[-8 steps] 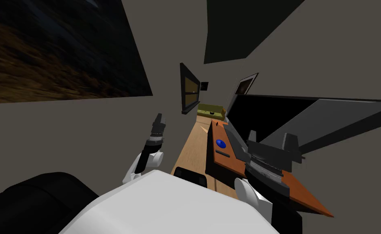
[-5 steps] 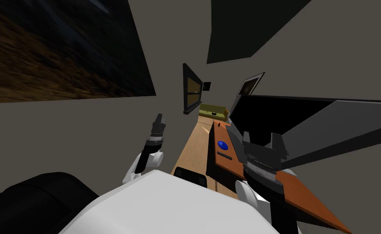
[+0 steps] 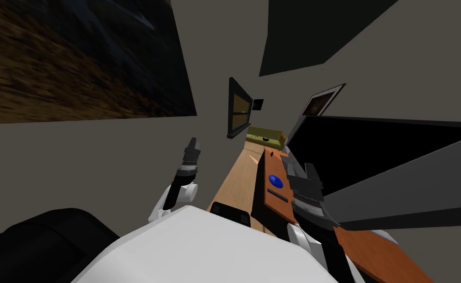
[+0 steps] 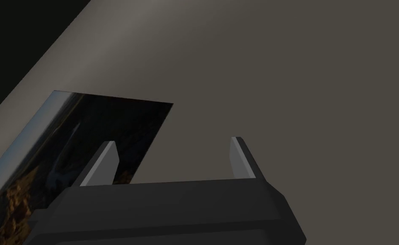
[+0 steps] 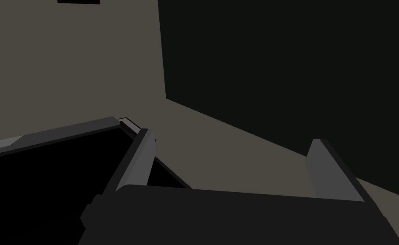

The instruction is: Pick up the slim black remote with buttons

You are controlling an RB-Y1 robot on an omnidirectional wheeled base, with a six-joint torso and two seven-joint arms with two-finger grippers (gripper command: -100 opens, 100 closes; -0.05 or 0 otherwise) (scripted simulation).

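The slim dark remote (image 3: 277,193) lies flat on an orange-brown table top (image 3: 371,251), just on my side of a small blue object (image 3: 274,180). My right gripper (image 3: 303,173) hovers over the table a little to the right of the remote, apart from it. In the right wrist view that gripper (image 5: 232,137) is open with nothing between its fingers, and it points past the screen's grey frame at a wall. My left gripper (image 3: 192,144) is raised at my left, away from the table. It stands open (image 4: 173,142) facing a wall.
A large black screen (image 3: 371,147) with a grey frame leans over the table's far side, close to my right hand. A wood floor strip (image 3: 236,182) runs along the table's left edge to an olive cabinet (image 3: 266,135). A black seat (image 3: 42,240) sits at my lower left.
My head view has swung, shifting the scene rightward. My right gripper has drawn in leftward over the table, closer to the remote and blue object. The left arm has not moved.
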